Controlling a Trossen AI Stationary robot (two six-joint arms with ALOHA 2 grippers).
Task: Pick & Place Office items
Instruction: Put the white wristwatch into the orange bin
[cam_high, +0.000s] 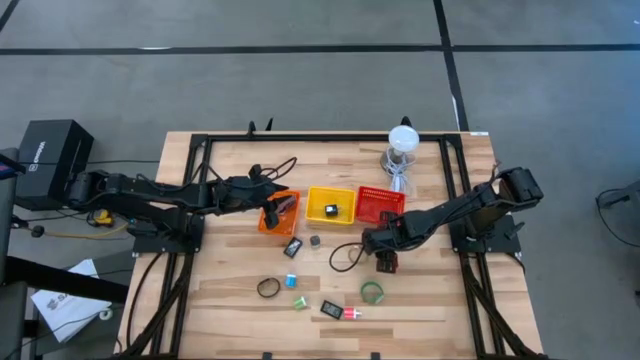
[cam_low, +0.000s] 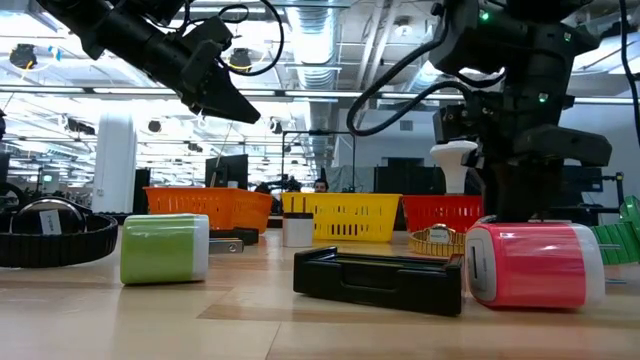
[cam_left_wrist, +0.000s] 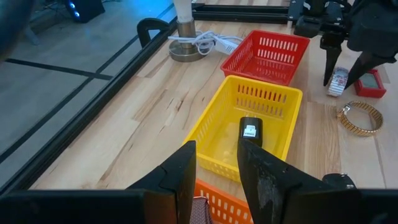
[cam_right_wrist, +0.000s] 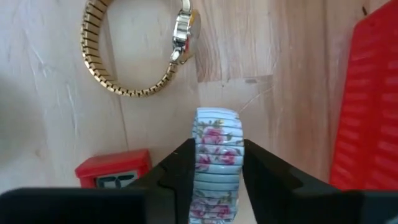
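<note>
Small office items lie on the near half of the wooden table: a black ring (cam_high: 268, 288), a green ring (cam_high: 372, 292), and blue (cam_high: 291, 280), green (cam_high: 299, 302), black (cam_high: 332, 309) and pink (cam_high: 350, 313) pieces. My right gripper (cam_right_wrist: 217, 155) stands in front of the red basket (cam_high: 380, 203), shut on a light-blue flowered ring (cam_right_wrist: 217, 140). A gold watch band (cam_right_wrist: 134, 50) and a small red piece (cam_right_wrist: 115, 169) lie beside it. My left gripper (cam_left_wrist: 216, 155) hangs open over the orange basket (cam_high: 270, 218), nothing between its fingers. My right gripper pinches the flowered ring between its two fingers, one on each flat side (cam_right_wrist: 198, 152). The fingers come from above, pointing steeply down. The ring stands upright on its edge; whether it still rests on the table does not show.
The yellow basket (cam_left_wrist: 267, 99) holds a black piece (cam_left_wrist: 250, 130). A white lamp with a round metal base and a white cord stand behind the red basket. More items lie near the table's middle: a black piece (cam_high: 293, 247) and a small grey one (cam_high: 314, 240).
</note>
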